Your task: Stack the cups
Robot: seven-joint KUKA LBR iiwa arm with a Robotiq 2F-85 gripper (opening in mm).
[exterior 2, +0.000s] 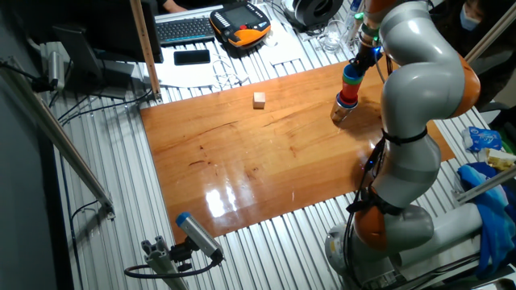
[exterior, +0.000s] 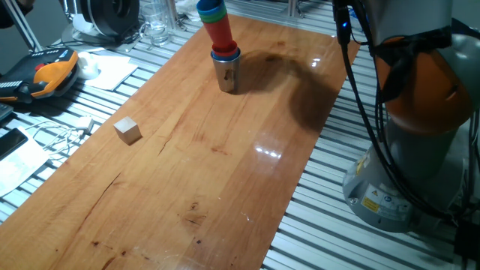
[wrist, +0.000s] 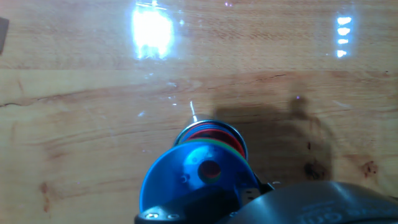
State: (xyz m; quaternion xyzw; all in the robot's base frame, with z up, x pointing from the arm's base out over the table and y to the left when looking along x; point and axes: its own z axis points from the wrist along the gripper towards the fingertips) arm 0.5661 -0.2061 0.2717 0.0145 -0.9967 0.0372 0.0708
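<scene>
1. The end effector (exterior 2: 359,50) is right over the top of the cup tower, at about 1 o'clock on the worktop (exterior 2: 266,161) in the other fixed view. Its fingers are pinching the top cup. The hand view shows the dark housing at the bottom edge.

2. Right below it is the stack of cups (exterior: 219,34): nested plastic ones in blue, green and red, held at a tilt by the gripper and being lowered into the steel cup (exterior: 226,75). In one fixed view the tower is at roughly 12 o'clock on the worktop, near the far edge.

3. In the hand view you look straight down into the blue top cup (wrist: 196,177), with red rims poking out at its 12 o'clock.

4. My guess is the step is seating or letting go of the top cup. To do it well I'd press straight down along the tower's axis, then let go and lift vertically. Any sideways drag looks like it could tip that lean over.

5. Counts: one steel cup and one tower. The nested plastic cups are too tight to count. I can make out at least a few colour bands. No loose cups visible anywhere.

6. One wooden cube (exterior: 127,130) sits at about 9 o'clock, well apart from the stack.
</scene>
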